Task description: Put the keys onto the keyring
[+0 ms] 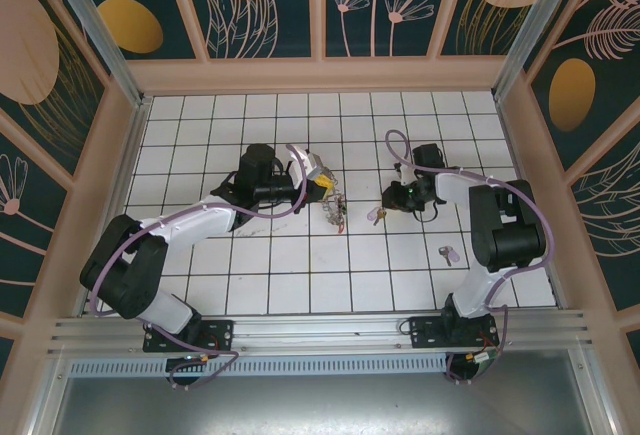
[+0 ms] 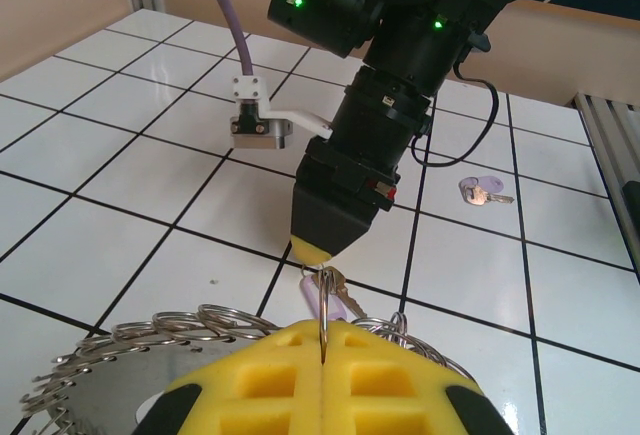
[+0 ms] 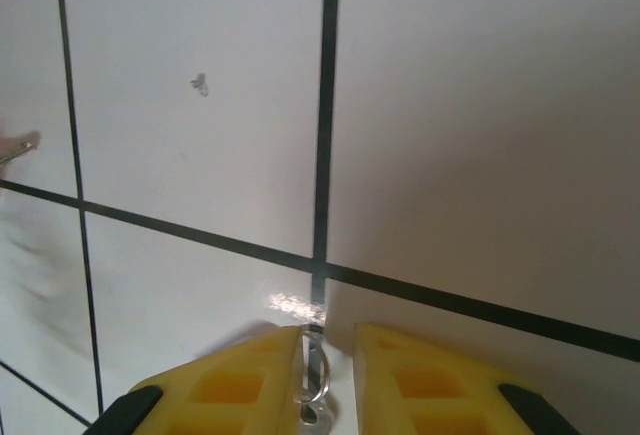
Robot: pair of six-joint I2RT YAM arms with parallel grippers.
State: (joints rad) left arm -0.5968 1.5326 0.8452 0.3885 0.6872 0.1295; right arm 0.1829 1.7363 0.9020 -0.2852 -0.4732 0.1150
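Top: left claw (image 1: 322, 181) is clamped on the keyring (image 1: 335, 207), which sits just ahead of its tips. Right claw (image 1: 385, 205) straddles a key (image 1: 377, 216) just right of the ring. A spare key (image 1: 447, 253) lies well back of the right claw.
Left wrist: the key's shaft points toward the left claw and the ring wire; contact unclear.
Right wrist: jaws nearly together around the key's metal.

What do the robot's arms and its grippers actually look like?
Both the left arm and the right arm have white links between bulky black joints, with a purple cable looping along each. The left gripper and right gripper have yellow waffle-patterned fingers with black outer corners. Small green lights glow on the right arm.
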